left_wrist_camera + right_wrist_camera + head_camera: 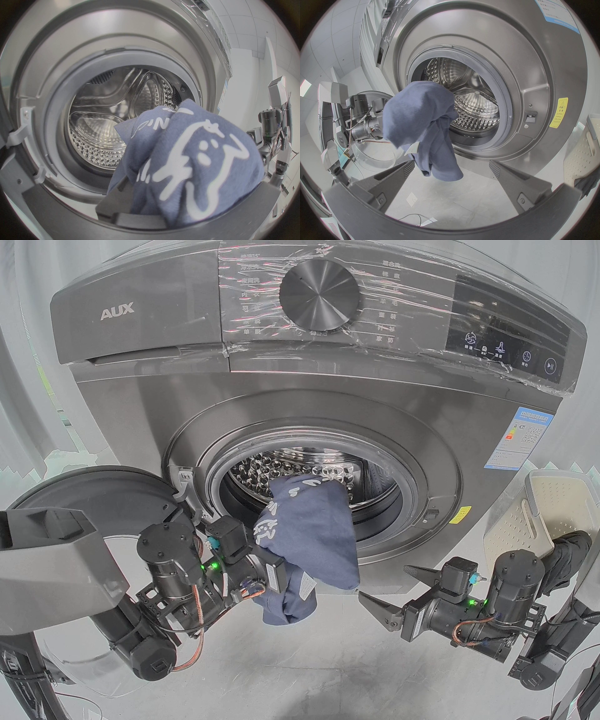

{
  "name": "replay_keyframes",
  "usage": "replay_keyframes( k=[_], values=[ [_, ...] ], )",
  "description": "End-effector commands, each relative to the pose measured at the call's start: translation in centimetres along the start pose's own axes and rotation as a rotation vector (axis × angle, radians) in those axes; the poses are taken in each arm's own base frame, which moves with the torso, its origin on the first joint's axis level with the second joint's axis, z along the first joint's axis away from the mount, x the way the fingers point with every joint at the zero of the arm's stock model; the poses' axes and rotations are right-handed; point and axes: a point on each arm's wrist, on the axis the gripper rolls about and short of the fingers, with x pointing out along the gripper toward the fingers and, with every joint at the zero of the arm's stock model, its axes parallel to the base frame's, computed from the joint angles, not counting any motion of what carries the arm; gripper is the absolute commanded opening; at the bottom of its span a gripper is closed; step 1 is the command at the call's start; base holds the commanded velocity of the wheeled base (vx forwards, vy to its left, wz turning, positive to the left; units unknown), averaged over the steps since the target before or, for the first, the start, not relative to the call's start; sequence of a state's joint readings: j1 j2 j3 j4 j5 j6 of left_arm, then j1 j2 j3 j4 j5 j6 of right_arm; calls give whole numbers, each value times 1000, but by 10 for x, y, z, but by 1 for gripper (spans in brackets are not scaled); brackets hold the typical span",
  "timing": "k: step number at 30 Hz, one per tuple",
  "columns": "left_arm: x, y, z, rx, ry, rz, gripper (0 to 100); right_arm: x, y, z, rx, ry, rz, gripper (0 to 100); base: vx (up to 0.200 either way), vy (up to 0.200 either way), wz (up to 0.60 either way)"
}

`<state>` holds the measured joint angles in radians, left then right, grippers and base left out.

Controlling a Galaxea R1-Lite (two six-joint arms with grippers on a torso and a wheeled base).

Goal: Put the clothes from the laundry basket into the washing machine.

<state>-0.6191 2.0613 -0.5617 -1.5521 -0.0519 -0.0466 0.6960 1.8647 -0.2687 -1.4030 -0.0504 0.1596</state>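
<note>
While left tool (292, 582) clamps garment (312, 534) before drum (294, 468), right tool (384, 582) gapes.

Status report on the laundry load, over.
Left gripper shut on navy printed cloth garment at drum mouth of grey washing machine. Right gripper open, empty. Door open, path unobstructed.

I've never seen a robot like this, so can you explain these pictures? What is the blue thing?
It is a robot with two arms and three cameras. One picture looks down from its head; the other two look out from its wrists. Each arm ends in a pincer. The left pincer grips a blue shirt in front of the open drum of the washing machine. The right pincer is open and empty. The white laundry basket stands on the robot's right, a dark cloth hanging on it.
</note>
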Motion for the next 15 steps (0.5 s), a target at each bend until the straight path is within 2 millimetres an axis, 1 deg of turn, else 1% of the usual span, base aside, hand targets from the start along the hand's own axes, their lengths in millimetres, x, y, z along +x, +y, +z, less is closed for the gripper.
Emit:
replay_keyframes(
  k=[1, 3, 4, 8, 9, 11, 15],
  values=[
    [32, 0, -13, -9, -28, -16, 0, -1, 2, 2, -1, -8, 8, 100, 0, 0, 0],
    [45, 0, -12, -16, -62, -29, 0, -2, 4, 1, -1, -3, 16, 100, 0, 0, 0],
    [54, 2, -12, -22, -85, -31, 0, -3, 5, 0, -1, 2, 21, 100, 0, 0, 0],
    [79, 10, -19, -49, -121, -15, 0, -4, 6, -1, -2, 5, 22, 100, 0, 0, 0],
    [79, 10, -19, -49, -121, -15, 0, -4, 6, -1, -2, 5, 22, 100, 0, 0, 0],
    [91, 17, -23, -61, -129, 1, 0, -4, 6, -1, -2, 7, 22, 100, 0, 0, 0],
    [104, 25, -26, -65, -95, 23, 0, -4, 6, -2, -2, 8, 23, 100, 0, 0, 0]
  ],
)
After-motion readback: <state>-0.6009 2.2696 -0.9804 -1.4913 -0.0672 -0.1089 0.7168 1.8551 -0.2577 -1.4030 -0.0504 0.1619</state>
